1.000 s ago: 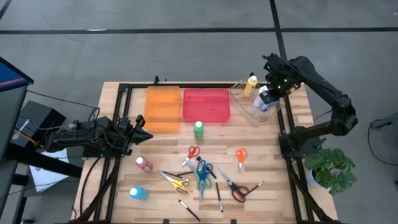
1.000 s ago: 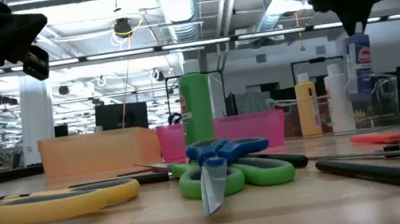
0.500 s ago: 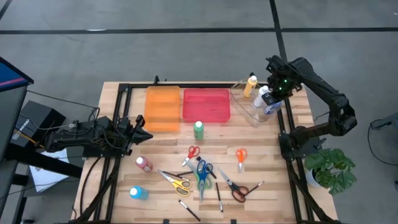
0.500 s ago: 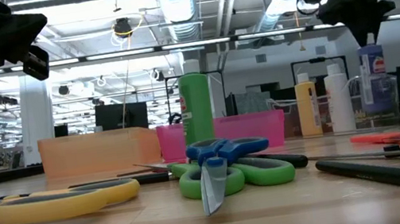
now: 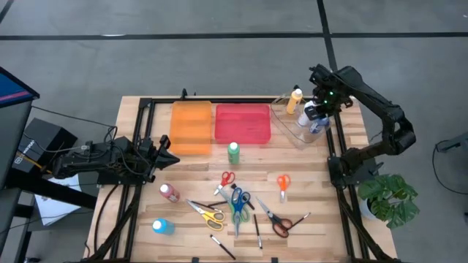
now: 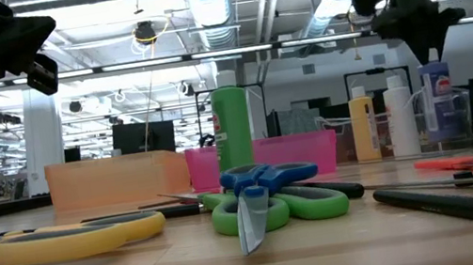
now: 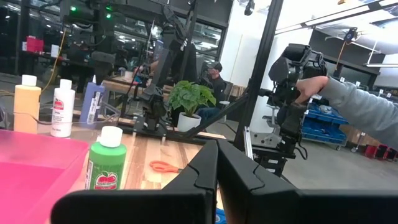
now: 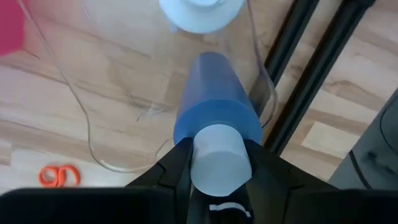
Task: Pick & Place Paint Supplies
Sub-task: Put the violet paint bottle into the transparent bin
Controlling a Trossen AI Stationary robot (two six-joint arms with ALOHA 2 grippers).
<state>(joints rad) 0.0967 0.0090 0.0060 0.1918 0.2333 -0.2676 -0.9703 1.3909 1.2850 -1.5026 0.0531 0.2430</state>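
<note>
One blue bottle [image 6: 437, 101] has come down into the clear bin [image 5: 296, 128], the right tool [image 8: 214, 163] still clenched on its cap, so only release remains.

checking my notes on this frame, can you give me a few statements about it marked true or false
1. The right pincer is around the cap of a blue bottle. True.
2. That bottle is in the orange bin. False: it is in the clear bin.
3. The green bottle stands on the table in front of the red bin. True.
4. The left pincer holds the pink bottle. False: it holds nothing and waits at the table's left edge.
5. The clear bin also holds a yellow bottle. True.
</note>
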